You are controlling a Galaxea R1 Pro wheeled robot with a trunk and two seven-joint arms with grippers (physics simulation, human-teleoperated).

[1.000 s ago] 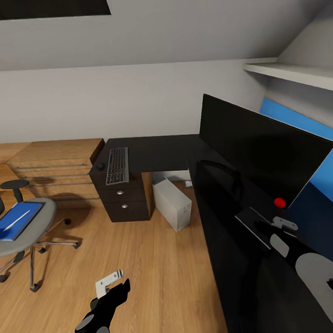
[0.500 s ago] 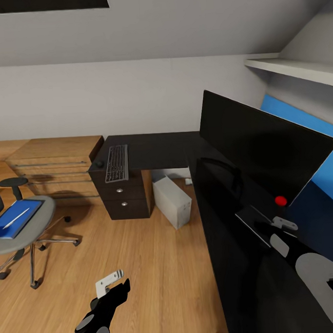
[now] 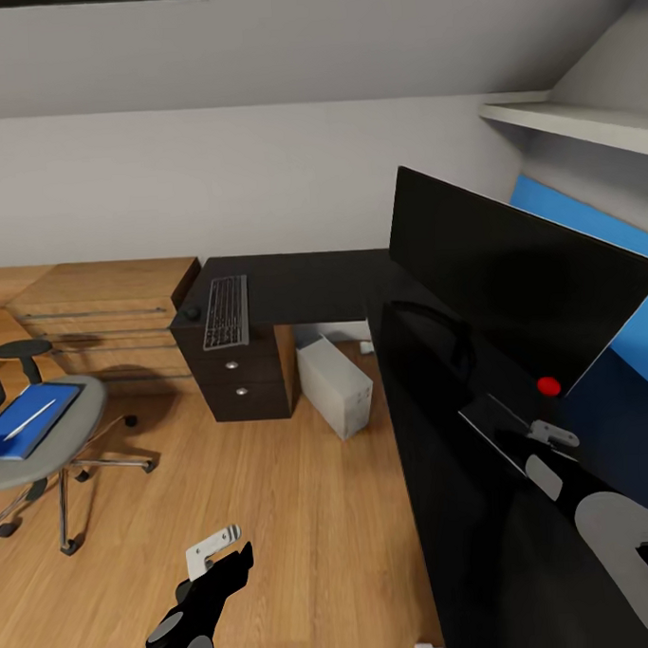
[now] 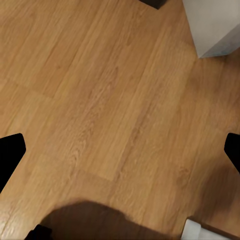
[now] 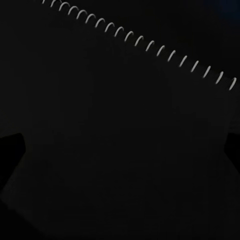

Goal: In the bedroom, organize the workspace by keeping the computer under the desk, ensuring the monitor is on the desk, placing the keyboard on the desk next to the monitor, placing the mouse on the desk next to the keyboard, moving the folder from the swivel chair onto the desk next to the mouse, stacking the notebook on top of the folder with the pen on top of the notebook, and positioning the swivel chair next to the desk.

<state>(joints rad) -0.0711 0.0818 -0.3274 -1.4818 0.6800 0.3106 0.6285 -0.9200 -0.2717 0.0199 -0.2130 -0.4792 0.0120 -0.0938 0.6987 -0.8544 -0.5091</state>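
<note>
The black desk [image 3: 303,289] carries the monitor [image 3: 512,281], the keyboard [image 3: 226,312] and the mouse [image 3: 191,313] at the keyboard's left end. The grey computer [image 3: 335,386] stands on the floor under the desk; its corner also shows in the left wrist view [image 4: 215,25]. At far left the swivel chair [image 3: 68,428] holds the blue folder [image 3: 16,426] with the white pen [image 3: 30,421] on it. My right gripper [image 3: 548,436] hovers open over the notebook [image 3: 491,427] lying before the monitor; its spiral-bound cover [image 5: 125,125] looks dark up close. My left gripper [image 3: 217,548] hangs open above the floor.
A light wooden chest [image 3: 105,307] stands left of the desk's drawer unit [image 3: 237,386]. A small red ball [image 3: 548,385] sits by the monitor's lower edge. A blue back panel [image 3: 586,239] and a white shelf [image 3: 570,126] are at the right. Wooden floor [image 3: 296,515] lies between chair and desk.
The whole head view has shifted a little, so the camera has moved. Both arms keep the same place in the picture and nothing was taken or let go.
</note>
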